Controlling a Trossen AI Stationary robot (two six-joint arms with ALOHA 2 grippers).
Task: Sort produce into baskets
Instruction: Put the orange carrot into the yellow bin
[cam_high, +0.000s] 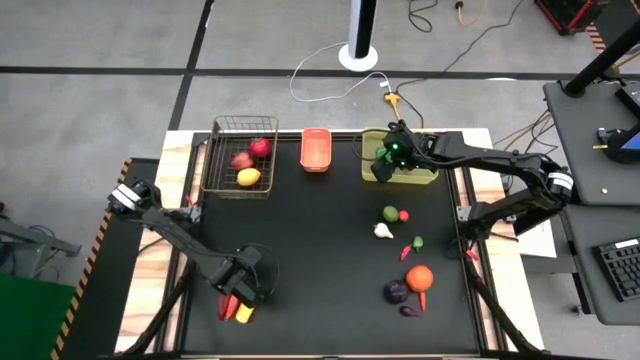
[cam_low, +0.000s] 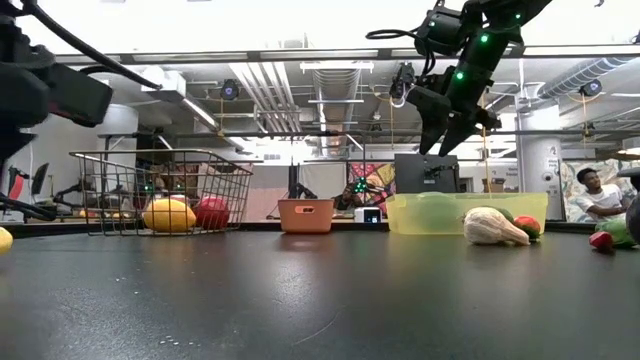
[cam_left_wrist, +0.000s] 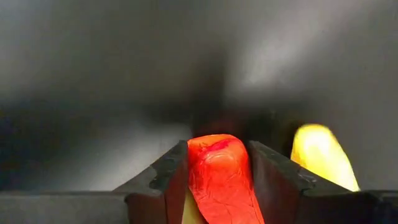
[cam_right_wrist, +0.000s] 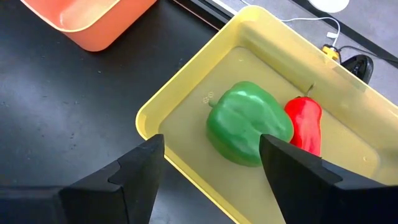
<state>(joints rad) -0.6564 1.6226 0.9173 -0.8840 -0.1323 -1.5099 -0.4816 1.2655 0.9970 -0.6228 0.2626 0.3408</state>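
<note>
Closing on red chilli (cam_left_wrist: 221, 177) at table's near-left corner, left gripper (cam_high: 240, 290) fingers flank it, touching both sides; firm hold not certain. Yellow piece (cam_left_wrist: 322, 155) just beside. Right gripper (cam_right_wrist: 211, 168) hangs open, empty, over yellow-green bin (cam_right_wrist: 186, 87) holding green pepper (cam_right_wrist: 245, 127), red pepper (cam_right_wrist: 305, 127) — likely just dropped.

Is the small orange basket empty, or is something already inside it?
Empty: the orange basket shows only bare floor from above; the right wrist view shows nothing in its visible corner.

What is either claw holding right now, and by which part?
The left claw has a glossy red chilli between its fingers, gripped across its body. The right claw is open, empty.
</note>
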